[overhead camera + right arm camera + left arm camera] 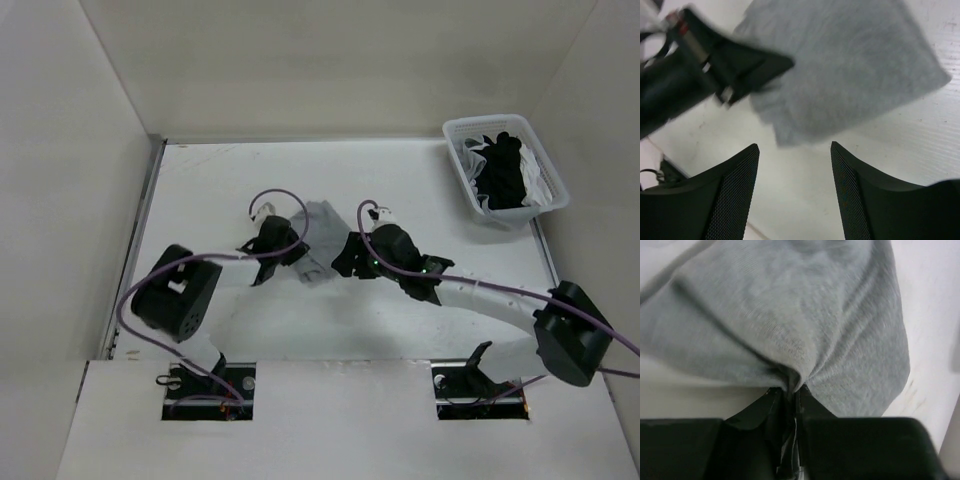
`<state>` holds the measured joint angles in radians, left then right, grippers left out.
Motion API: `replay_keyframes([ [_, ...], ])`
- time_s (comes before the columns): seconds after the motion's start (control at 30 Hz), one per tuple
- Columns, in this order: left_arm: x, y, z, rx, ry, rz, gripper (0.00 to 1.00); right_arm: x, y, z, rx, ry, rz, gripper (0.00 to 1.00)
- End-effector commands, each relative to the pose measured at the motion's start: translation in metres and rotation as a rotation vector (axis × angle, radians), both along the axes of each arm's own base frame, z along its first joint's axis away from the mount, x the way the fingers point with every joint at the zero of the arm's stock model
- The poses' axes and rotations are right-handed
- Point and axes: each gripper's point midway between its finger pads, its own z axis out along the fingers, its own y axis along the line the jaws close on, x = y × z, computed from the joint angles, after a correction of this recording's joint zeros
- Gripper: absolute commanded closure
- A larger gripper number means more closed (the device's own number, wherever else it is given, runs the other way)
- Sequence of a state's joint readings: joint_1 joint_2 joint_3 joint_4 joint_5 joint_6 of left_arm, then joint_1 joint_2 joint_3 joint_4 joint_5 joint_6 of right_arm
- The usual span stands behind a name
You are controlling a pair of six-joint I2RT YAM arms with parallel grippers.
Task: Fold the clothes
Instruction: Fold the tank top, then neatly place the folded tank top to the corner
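Folding under way: light-grey thin fabric garment (322, 222) lies compact at frame centre.
The left gripper (790, 390) is clamped on a gather of its cloth; the right gripper (795, 150) gapes wide beside it, holding nothing. It looks partly folded, with further folds likely left.

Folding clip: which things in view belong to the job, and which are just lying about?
In the job:
- grey garment, mid-table
- left pincer, shut on a fold of the garment
- right pincer, open, holding nothing, beside the garment

Lying about:
- white basket, far right corner
- dark clothes inside it
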<state>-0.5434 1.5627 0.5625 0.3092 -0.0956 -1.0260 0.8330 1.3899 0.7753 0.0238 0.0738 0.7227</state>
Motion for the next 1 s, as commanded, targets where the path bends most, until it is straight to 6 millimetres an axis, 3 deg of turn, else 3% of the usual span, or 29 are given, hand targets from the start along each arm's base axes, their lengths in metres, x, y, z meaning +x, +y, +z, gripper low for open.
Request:
replay_keyframes([
  [0.0,0.097,0.017,0.038,-0.051,-0.148,0.145,1.0,0.005,0.001,0.047,0.116,-0.105,-0.028,0.36],
  [0.13,0.197,0.065,0.071,-0.092,-0.203,0.311,1.0,-0.004,-0.007,0.051,0.132,-0.111,-0.03,0.36],
  [0.17,0.213,0.078,0.076,-0.088,-0.208,0.338,0.99,-0.006,-0.009,0.053,0.136,-0.115,-0.03,0.36],
  [0.23,0.252,0.127,0.085,-0.066,-0.219,0.416,0.98,-0.009,-0.014,0.055,0.141,-0.119,-0.031,0.36],
  [0.37,0.284,0.224,0.084,-0.026,-0.224,0.552,0.95,-0.013,-0.023,0.059,0.154,-0.132,-0.035,0.36],
  [0.47,0.285,0.294,0.065,-0.039,-0.185,0.655,0.95,-0.015,-0.028,0.061,0.152,-0.137,-0.033,0.36],
  [0.57,0.282,0.348,0.052,-0.039,-0.167,0.72,0.9,-0.016,-0.034,0.063,0.153,-0.139,-0.039,0.36],
  [0.73,0.269,0.392,0.037,-0.036,-0.14,0.762,0.66,-0.019,-0.033,0.071,0.174,-0.148,-0.025,0.36],
  [0.83,0.246,0.417,0.052,0.05,-0.163,0.852,0.5,-0.018,-0.032,0.067,0.166,-0.138,-0.026,0.35],
  [0.93,0.231,0.422,0.074,0.111,-0.205,0.892,0.44,-0.017,-0.029,0.064,0.169,-0.131,-0.027,0.3],
  [0.97,0.23,0.416,0.083,0.115,-0.224,0.879,0.43,-0.015,-0.028,0.065,0.171,-0.134,-0.028,0.28],
])
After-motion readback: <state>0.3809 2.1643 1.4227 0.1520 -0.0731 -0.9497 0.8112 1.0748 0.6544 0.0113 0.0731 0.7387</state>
